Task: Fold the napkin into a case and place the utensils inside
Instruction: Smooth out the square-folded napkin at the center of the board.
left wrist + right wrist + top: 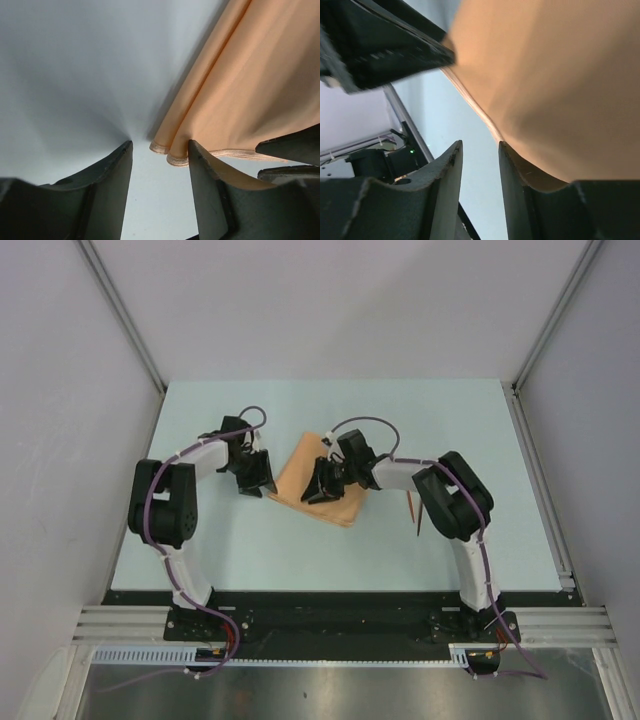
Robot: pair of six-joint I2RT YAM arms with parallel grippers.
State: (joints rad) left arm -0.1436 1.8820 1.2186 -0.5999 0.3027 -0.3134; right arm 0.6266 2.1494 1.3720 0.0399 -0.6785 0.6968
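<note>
Top: napkin [297, 472] lies centre of worktop [300, 560], utensils [410, 505] well right of it. Left wrist: left gripper [160, 144] jaws apart, hem corner just ahead; slide under hem before closing. Right wrist: right gripper [479, 145] jaws apart, nothing pinched, cloth edge beside one jaw; centre edge btwn jaws, lift evenly w/ left.

The middle of the worktop [300, 550] is being occupied by the napkin [296, 476], crowded by the left hand [262, 483] and the right hand [318, 492]. Passage on the right is being narrowed by the utensils [412, 508]; the far strip is being left open.
</note>
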